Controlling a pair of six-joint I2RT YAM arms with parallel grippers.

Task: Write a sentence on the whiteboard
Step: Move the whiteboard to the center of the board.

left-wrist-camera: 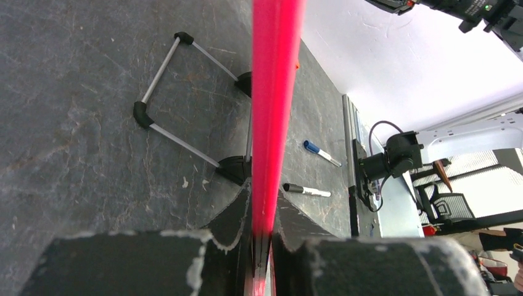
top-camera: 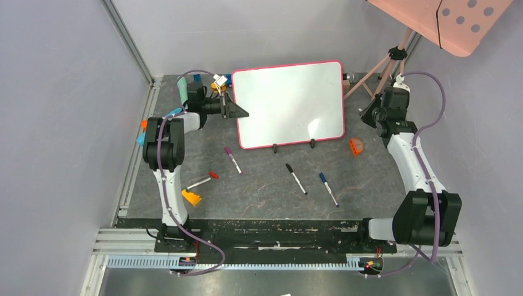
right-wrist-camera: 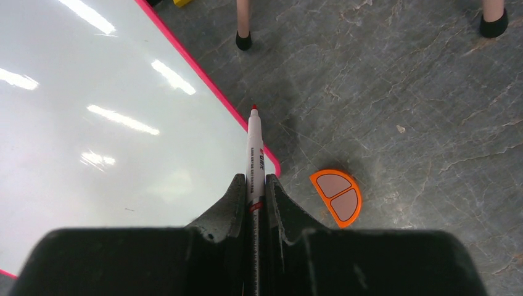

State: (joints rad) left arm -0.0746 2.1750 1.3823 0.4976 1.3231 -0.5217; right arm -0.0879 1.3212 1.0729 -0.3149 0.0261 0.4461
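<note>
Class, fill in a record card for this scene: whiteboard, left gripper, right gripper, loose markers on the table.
whiteboard: upright, blank
left gripper: shut on the whiteboard's left frame edge
right gripper: shut on a red marker, tip bare, near the whiteboard's corner
loose: purple marker, black marker, blue marker, red-capped marker

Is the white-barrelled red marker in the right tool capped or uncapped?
Uncapped: the white-barrelled red marker clamped in the right tool ends in a bare, narrow red nib, no cap.
</note>
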